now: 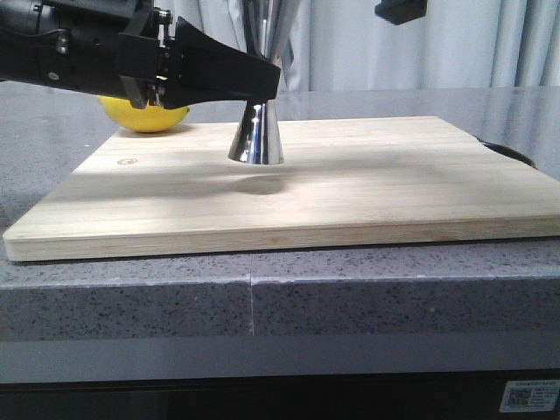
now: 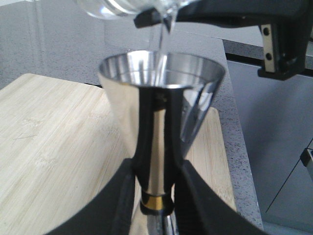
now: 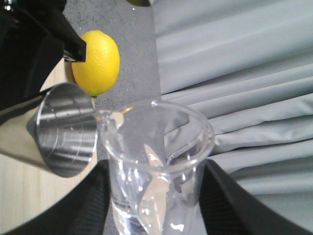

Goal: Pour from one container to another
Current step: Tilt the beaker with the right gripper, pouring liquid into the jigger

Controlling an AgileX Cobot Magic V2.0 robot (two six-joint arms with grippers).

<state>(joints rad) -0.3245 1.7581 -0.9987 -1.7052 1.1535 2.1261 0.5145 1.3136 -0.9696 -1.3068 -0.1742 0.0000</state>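
Grey pleated curtains hang behind a speckled grey stone counter (image 1: pixel 131 289), on which a pale wooden cutting board (image 1: pixel 367 197) lies with a yellow lemon (image 1: pixel 144 116) just past its far left corner. Just above the board the steel jigger (image 1: pixel 256 136) is held upright, clamped at its narrow waist by the left gripper (image 1: pixel 262 83), whose black fingers (image 2: pixel 122 200) press against both sides just above the thin gold band (image 2: pixel 156 201). Over the jigger's open upper cup, the small clear glass beaker (image 3: pixel 156 166) is tipped with its pour spout at the steel rim, and a thin clear stream (image 2: pixel 160 46) runs from spout into cup. The right gripper (image 3: pixel 156 205) holds the beaker, its dark fingers (image 3: pixel 88 205) pinching the glass walls from either side. Some liquid shows inside the beaker.
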